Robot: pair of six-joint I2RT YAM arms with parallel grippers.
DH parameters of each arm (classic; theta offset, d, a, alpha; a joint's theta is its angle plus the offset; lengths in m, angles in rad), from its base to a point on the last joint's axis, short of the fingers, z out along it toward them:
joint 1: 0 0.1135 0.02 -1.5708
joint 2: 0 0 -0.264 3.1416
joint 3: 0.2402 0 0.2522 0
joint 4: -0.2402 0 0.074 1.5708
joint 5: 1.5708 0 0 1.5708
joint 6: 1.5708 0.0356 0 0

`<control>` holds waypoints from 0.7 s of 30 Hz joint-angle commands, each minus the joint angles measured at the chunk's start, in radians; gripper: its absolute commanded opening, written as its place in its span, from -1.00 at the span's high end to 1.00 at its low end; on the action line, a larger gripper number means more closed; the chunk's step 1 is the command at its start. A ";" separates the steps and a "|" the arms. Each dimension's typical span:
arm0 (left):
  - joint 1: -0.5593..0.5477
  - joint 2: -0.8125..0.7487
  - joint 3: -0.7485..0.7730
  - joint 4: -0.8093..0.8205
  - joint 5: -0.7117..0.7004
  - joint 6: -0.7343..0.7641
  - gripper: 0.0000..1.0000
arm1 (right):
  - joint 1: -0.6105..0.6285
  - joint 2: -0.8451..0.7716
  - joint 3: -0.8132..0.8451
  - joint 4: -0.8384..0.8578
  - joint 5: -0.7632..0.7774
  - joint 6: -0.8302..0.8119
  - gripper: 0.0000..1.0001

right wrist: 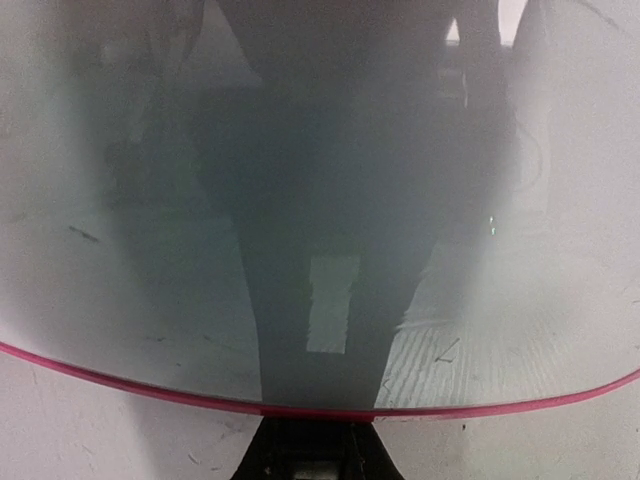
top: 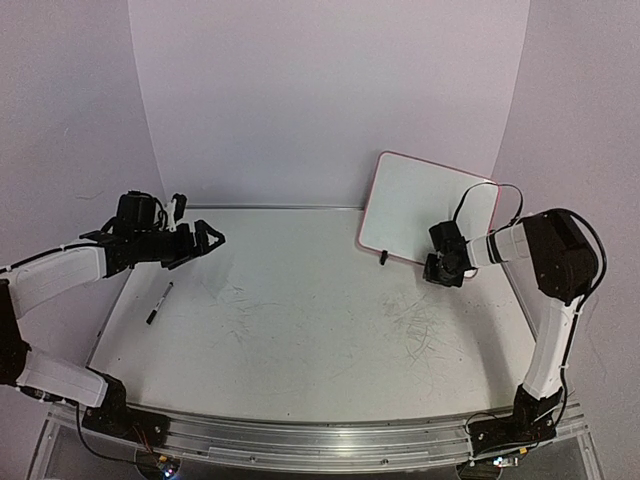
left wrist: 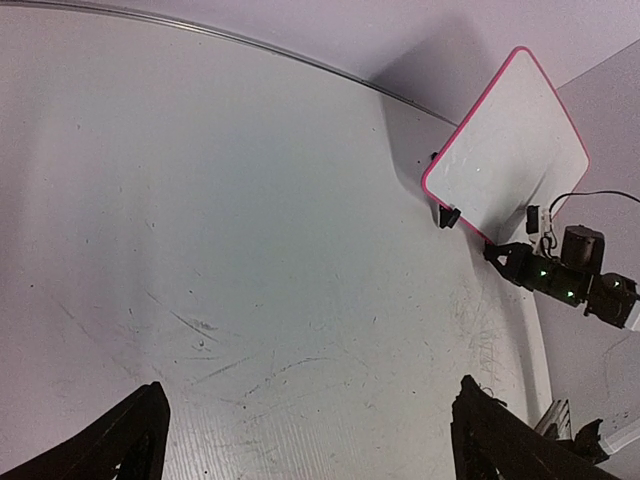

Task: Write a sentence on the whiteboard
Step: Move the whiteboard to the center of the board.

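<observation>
While rt pincer (right wrist: 310, 432) clamps whiteboard (top: 425, 205) rim — board face plain white.

The whiteboard (top: 425, 205) is showing white inside a pink rim; the table (top: 300, 350) is showing grey scuffs on white.

**We find nothing legible in any view.**

The small white rectangular whiteboard (top: 425, 205) with the thin red-pink rim, right in front of the right gripper (top: 440, 268), carries no letters or numbers that we can read. Up close from the right wrist, its glossy face (right wrist: 120, 250) gives us only dark blurred reflections and a few faint specks. The large scuffed white tabletop (top: 300, 330) between the two grippers shows grey scribble marks that form no words. The thin black marker pen (top: 159, 302) lying just below the left gripper (top: 212, 238) is too small for us to read any print on its barrel.
</observation>
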 commanded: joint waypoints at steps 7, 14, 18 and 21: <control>-0.016 0.017 0.060 0.017 -0.041 0.002 -0.99 | 0.169 -0.103 -0.077 0.034 -0.120 -0.113 1.00; -0.018 0.008 0.049 0.017 -0.087 -0.006 -0.99 | 0.291 -0.107 -0.099 0.039 -0.144 -0.114 1.00; -0.017 0.004 0.041 0.016 -0.113 -0.014 -0.99 | 0.365 -0.107 -0.106 0.039 -0.143 -0.099 1.00; -0.017 0.002 0.034 0.016 -0.134 -0.023 -0.99 | 0.415 -0.112 -0.113 0.038 -0.138 -0.082 1.00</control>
